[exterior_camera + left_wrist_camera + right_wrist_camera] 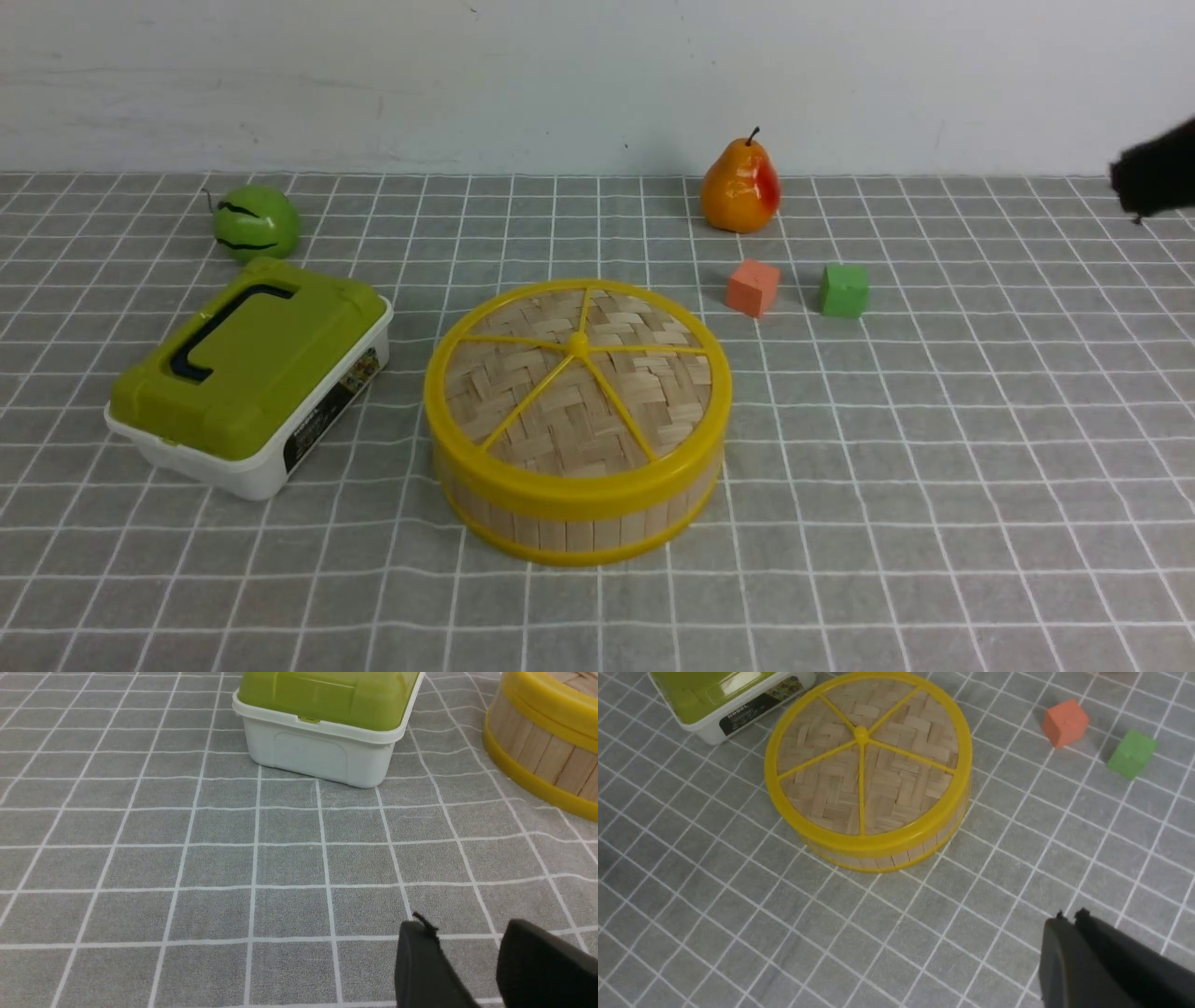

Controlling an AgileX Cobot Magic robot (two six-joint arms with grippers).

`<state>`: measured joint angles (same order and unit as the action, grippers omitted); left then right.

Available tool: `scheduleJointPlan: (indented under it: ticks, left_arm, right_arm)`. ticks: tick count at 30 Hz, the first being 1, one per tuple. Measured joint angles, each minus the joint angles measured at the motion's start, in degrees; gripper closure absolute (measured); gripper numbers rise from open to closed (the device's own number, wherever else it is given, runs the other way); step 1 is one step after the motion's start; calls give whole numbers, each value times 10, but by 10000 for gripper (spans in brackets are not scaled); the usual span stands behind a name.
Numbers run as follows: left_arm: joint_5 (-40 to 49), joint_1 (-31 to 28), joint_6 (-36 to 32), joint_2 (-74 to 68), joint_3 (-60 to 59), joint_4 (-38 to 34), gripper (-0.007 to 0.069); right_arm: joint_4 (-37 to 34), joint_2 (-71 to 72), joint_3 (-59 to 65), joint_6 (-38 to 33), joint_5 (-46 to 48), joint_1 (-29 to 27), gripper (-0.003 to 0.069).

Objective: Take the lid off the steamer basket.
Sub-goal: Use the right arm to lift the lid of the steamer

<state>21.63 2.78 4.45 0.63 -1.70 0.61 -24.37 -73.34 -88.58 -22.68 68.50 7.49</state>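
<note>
The woven bamboo lid (pixel 579 373) with yellow rim, spokes and knob sits closed on the round steamer basket (pixel 569 527) at the table's middle. Both also show in the right wrist view, the lid (pixel 866 760) on the basket (pixel 882 858). The basket's side (pixel 546 751) shows in the left wrist view. My right gripper (pixel 1069 917) is shut and empty, high off to the right of the basket; a dark part of it shows at the front view's right edge (pixel 1153 177). My left gripper (pixel 467 928) is open and empty, low over the cloth, short of the white box.
A white box with a green lid (pixel 247 373) stands left of the basket. A small green watermelon (pixel 255 222) lies behind it. A pear (pixel 740 187), an orange cube (pixel 752 287) and a green cube (pixel 844 290) lie at the back right.
</note>
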Motion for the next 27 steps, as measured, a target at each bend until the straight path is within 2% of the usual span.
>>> scheduleJointPlan:
  ticks: [1,2,3,4,8,14,18,22,27]
  left_arm:
    - [0,0,0,0,0,0,386]
    - [1,0,0,0,0,0,386]
    - [1,0,0,0,0,0,386]
    - [1,0,0,0,0,0,386]
    - [2,0,0,0,0,0,386]
    - [2,0,0,0,0,0,386]
    - [2,0,0,0,0,0,386]
    - [2,0,0,0,0,0,386]
    - [2,0,0,0,0,0,386]
  right_arm:
    - [5,0,-4,2,0,5,659]
    - [37,-28,-30,19,2,40,659]
    - [54,-40,-43,28,3,50,659]
    - [104,-78,-79,55,8,99,659]
    - [180,-167,-156,92,28,171,657]
    - [199,-297,-269,101,32,239,650]
    - [199,-368,-322,102,32,258,631]
    - [199,-428,-362,116,32,262,564]
    - [199,-494,-400,147,31,262,349]
